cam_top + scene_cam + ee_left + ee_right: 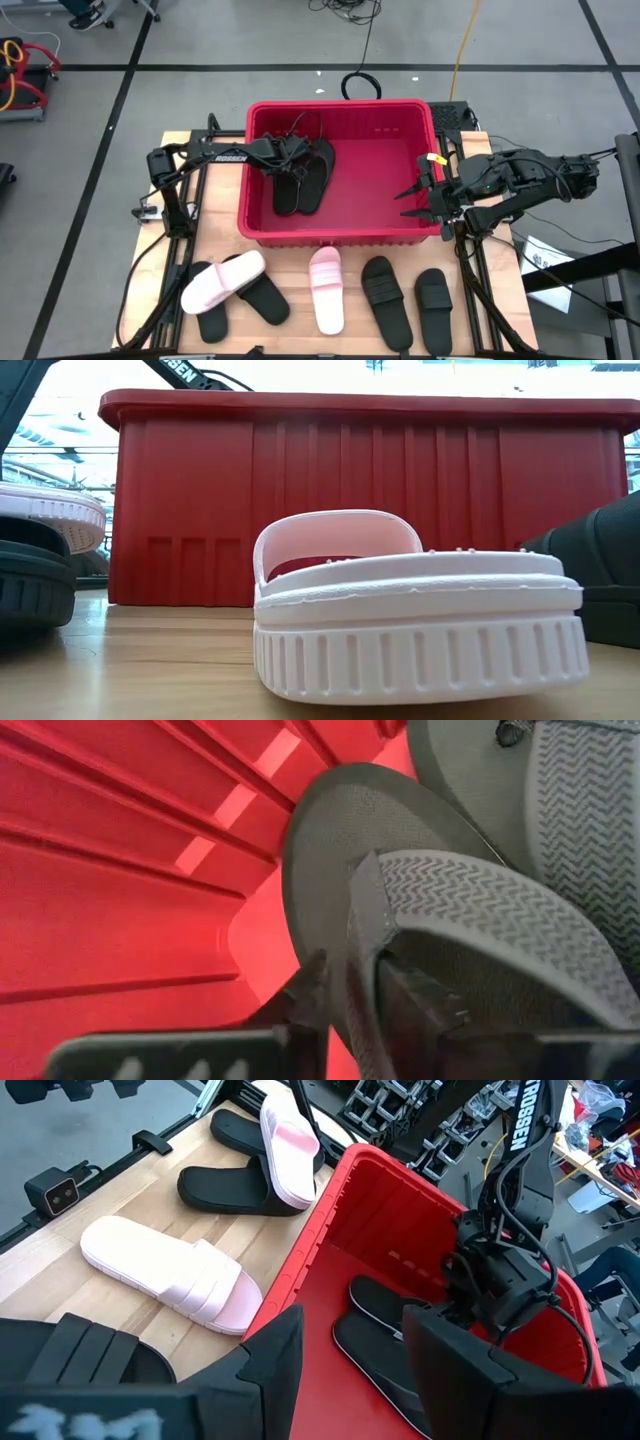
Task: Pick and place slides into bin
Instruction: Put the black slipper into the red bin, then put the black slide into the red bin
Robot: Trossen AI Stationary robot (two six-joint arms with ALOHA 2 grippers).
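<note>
The left tool (287,158) reaches down inside the large bright red plastic bin (340,228), its fingers partly parted around the strap of a flat black slide (470,920), probably letting it go beside another black slide (316,176) already lying there. The right tool (420,203) hangs partly open and empty over the bin's right wall. Below both tools, two pale pink slides (326,288) and more black slides (385,295) wait on the wooden surface (300,335).

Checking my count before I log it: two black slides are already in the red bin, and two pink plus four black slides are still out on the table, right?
Right. The high view shows two black slides in the red bin, and on the table two pink slides and four black ones.
</note>
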